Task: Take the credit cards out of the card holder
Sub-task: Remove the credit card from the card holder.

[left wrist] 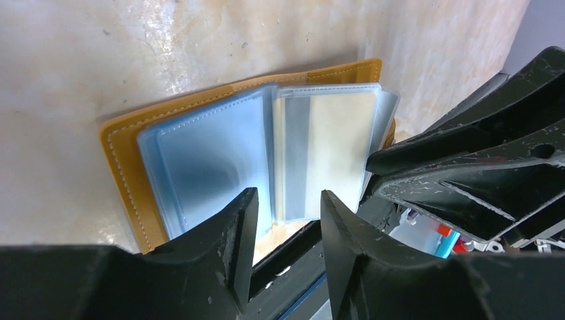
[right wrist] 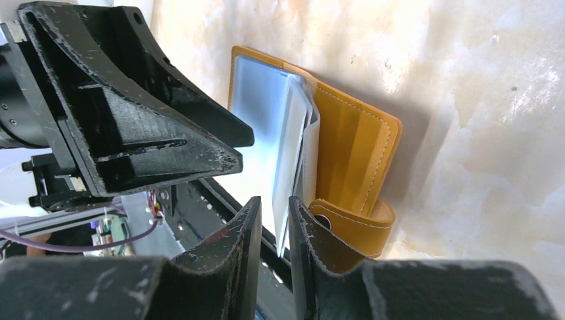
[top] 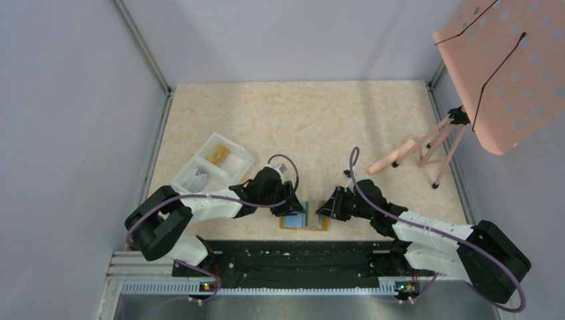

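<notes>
Right jaws pinch a sleeve [right wrist: 294, 150] (card holder [right wrist: 353, 157] open).

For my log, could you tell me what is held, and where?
The right gripper pinches a clear sleeve of the card holder by its free edge; left gripper, open, holds nothing.

Two robot arms – the left arm [top: 212, 204] and the right arm [top: 426, 230] – are built of smooth white links joined by chunky black housings. A thin purple cable [top: 351, 162] loops along each. The black wedge-shaped fingers [left wrist: 226, 240] are ribbed and scuffed with pale scratches. Small green lights [top: 208, 285] glow at the bases.
</notes>
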Action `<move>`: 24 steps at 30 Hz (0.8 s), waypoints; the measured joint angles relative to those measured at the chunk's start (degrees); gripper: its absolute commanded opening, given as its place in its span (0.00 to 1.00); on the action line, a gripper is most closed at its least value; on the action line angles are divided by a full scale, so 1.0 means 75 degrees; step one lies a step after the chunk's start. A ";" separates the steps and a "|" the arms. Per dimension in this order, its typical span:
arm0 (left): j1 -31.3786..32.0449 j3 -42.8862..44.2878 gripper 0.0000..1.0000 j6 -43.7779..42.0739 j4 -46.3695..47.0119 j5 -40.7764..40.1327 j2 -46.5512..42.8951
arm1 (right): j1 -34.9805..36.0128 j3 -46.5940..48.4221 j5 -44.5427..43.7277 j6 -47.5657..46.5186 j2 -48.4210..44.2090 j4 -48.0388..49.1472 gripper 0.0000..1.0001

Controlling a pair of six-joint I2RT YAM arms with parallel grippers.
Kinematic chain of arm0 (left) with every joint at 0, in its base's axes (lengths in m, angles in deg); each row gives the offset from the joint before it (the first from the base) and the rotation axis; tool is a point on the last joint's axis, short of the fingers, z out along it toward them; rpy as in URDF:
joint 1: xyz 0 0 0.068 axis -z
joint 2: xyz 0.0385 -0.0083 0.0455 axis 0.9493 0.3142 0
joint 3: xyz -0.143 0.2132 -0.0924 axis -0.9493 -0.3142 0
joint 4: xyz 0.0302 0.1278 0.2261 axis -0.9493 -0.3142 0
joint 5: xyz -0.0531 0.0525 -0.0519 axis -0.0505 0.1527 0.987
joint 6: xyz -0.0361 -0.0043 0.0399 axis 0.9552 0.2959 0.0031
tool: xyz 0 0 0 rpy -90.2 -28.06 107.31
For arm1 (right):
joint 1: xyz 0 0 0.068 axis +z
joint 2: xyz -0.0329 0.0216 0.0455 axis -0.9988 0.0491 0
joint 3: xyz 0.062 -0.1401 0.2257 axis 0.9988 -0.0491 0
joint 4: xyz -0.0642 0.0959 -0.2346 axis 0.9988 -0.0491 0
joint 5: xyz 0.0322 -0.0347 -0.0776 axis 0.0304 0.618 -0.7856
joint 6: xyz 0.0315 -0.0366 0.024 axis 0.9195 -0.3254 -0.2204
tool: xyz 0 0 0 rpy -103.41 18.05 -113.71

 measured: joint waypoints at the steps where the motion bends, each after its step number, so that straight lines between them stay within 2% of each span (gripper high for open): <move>1: 0.0000 0.0000 0.46 -0.0020 -0.0073 -0.0035 -0.0064 | 0.0000 0.0000 0.0009 -0.0003 0.0017 0.0000 0.22; 8: 0.0000 0.0216 0.45 -0.0274 -0.0973 -0.0437 -0.0291 | 0.0000 0.0099 0.0067 -0.0012 0.0125 -0.0003 0.22; 16: -0.0026 0.0664 0.43 -0.0664 -0.2541 -0.1454 -0.0740 | 0.0000 0.0210 0.0099 -0.0017 0.0254 0.0006 0.22; 24: -0.0050 0.0597 0.39 -0.0772 -0.2693 -0.1524 -0.0592 | 0.0000 0.0210 0.0131 -0.0015 0.0350 0.0047 0.23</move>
